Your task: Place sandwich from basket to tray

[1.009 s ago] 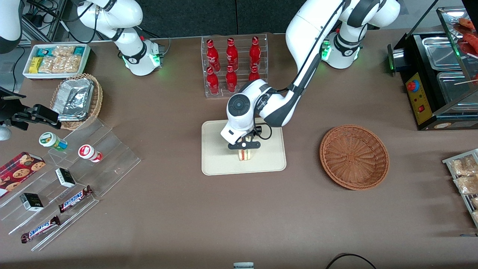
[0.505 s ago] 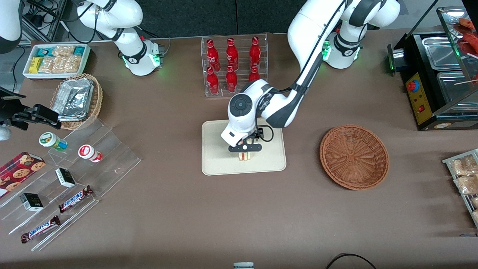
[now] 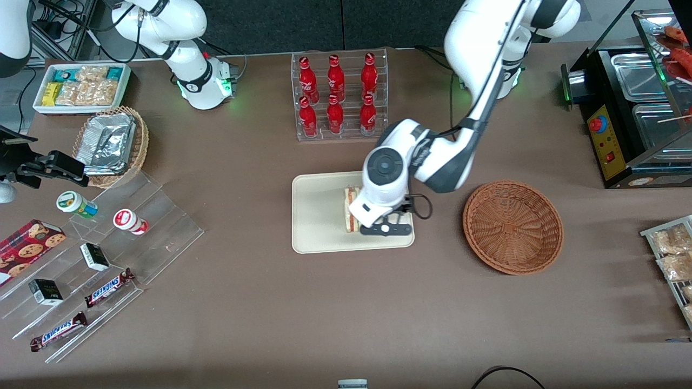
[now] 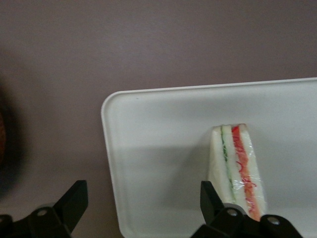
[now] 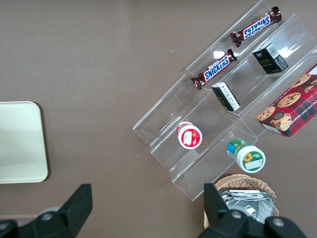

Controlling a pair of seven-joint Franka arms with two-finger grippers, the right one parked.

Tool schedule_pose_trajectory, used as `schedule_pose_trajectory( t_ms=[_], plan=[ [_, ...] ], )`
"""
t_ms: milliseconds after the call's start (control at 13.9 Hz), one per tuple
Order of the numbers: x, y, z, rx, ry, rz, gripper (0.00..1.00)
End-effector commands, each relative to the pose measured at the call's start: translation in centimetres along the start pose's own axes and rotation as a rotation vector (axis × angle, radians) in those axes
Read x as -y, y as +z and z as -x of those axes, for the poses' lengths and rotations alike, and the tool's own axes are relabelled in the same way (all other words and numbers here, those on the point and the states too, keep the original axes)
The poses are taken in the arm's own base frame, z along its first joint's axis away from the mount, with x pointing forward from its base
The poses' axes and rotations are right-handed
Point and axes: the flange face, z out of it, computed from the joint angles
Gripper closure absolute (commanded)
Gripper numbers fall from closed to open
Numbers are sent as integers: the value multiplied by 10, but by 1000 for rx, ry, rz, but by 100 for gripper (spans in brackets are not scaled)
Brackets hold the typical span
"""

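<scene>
the big brown table (image 3: 335, 313) held everything. the white left arm (image 3: 432, 156) reached out over the table and bent down above the tray (image 3: 316, 216). the tray was a flat cream rectangle with round corners and a low rim, and it lay in the middle of the table, nearer to the front camera than the clear rack of red bottles (image 3: 338, 97). the round reddish-brown basket (image 3: 512, 227) sat beside the tray, toward the working arm's end of the table, apart from it, and nothing lay in it. a clear stepped shelf (image 3: 108, 259) with candy bars and small boxes stood toward the parked arm's end of the table. the gripper (image 3: 385, 229) hung over the edge of the tray that was closest to the basket, right beside the sandwich (image 3: 351, 208). its two dark fingers (image 4: 74, 201) were spread wide apart and held nothing. the sandwich lay on the tray, not in the basket, and it was not touching the fingers. from the wrist camera the sandwich (image 4: 237, 171) looked like a pale wedge with a green stripe and a red stripe along its cut side, and a shiny clear wrap was on it. part of the sandwich was hidden under the arm in the front view.
</scene>
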Motion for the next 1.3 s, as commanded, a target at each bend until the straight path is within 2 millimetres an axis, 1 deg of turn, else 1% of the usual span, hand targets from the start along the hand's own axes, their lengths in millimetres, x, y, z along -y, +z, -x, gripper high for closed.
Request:
schedule_pose_trajectory(
  t_ms=[0,72,144,288,360,505,649,721,865,1153,1225],
  plan=[
    [62,-20,-15,57,48,-10,0],
    [89,-31,-24,65,57,1,0],
    [119,-38,-34,71,48,11,0],
    [158,-49,-39,76,72,27,0],
    [180,-52,-41,76,67,34,0],
    [219,-60,-38,73,111,50,0],
    [268,-70,-35,65,116,68,0],
    [282,-77,-32,57,114,74,0],
    [293,-88,-23,49,104,77,0],
    [327,-118,11,19,62,92,0],
    [348,-126,18,14,29,99,0]
  ],
)
